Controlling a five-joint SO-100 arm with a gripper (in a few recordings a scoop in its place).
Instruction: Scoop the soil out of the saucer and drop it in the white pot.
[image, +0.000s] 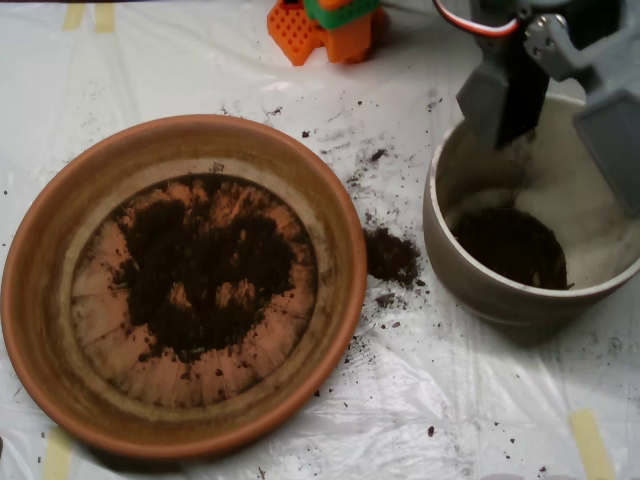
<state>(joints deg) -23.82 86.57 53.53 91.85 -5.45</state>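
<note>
The terracotta saucer (40, 300) sits at the left, with a dark patch of soil (205, 265) spread thinly over its ridged base. At the right stands the white pot (470, 280), holding a mound of soil (512, 245) at its bottom. My grey scoop (560, 115) hangs above the pot's far side, its two shells spread apart and open, one at the pot's back rim and one over its right edge. Nothing shows between the shells.
A clump of spilled soil (390, 255) lies on the white plastic sheet between saucer and pot, with crumbs scattered around. An orange and green block (325, 25) stands at the top centre. Tape strips (590, 440) mark the sheet.
</note>
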